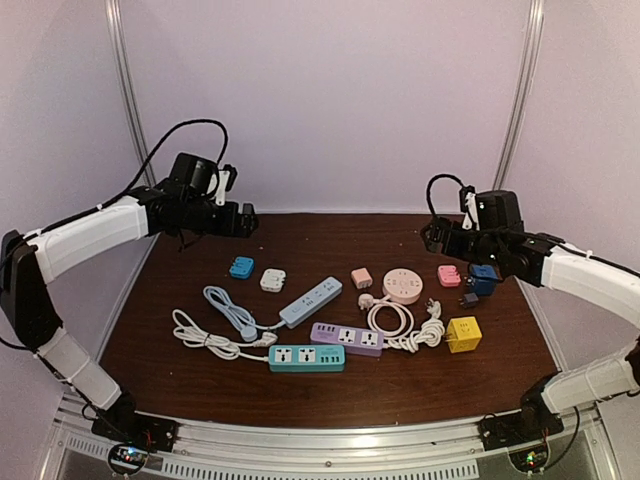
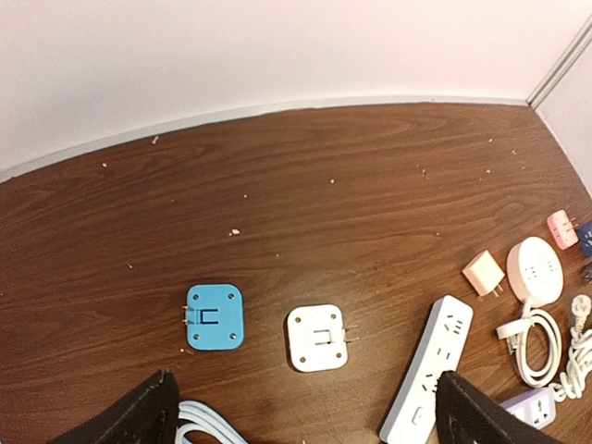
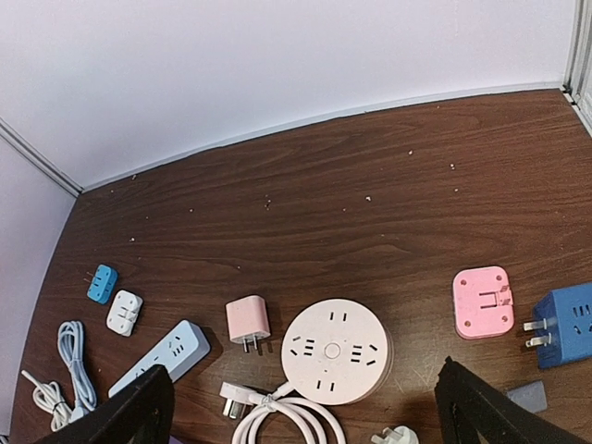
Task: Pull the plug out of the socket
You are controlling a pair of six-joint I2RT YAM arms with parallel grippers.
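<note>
Our left fingers [image 2: 128,418] are spread wide and hang above the desk [image 2: 305,176], holding nothing. Ahead of them, in the gap between the two tips, lie a blue flat adapter [image 2: 215,317] and a white flat adapter [image 2: 319,338], prongs out sideways, near each other but apart. A pale power strip [image 2: 430,370] runs just ahead of the tip on the far side from the blue adapter.

Our right fingers [image 3: 134,412] are spread as well, also holding nothing. Between their tips, just ahead, sits a round pink socket [image 3: 335,351], with a pink charger [image 3: 247,322] beside it. The white plug [image 3: 236,400] on the coiled cord lies flat on the desk near the tip on that side. Toward the other tip lie a pink flat adapter [image 3: 483,302] and, just beside it, a blue cube socket [image 3: 566,324].

Well below and between both pairs of fingers lie a teal strip [image 1: 306,357], a purple strip [image 1: 347,338] and a yellow cube [image 1: 463,333]. Two cord ends [image 1: 257,337] rest right by the teal strip's corner, and we cannot tell whether either plug is seated in a socket.

Any print on the strips is too small for us to read.
</note>
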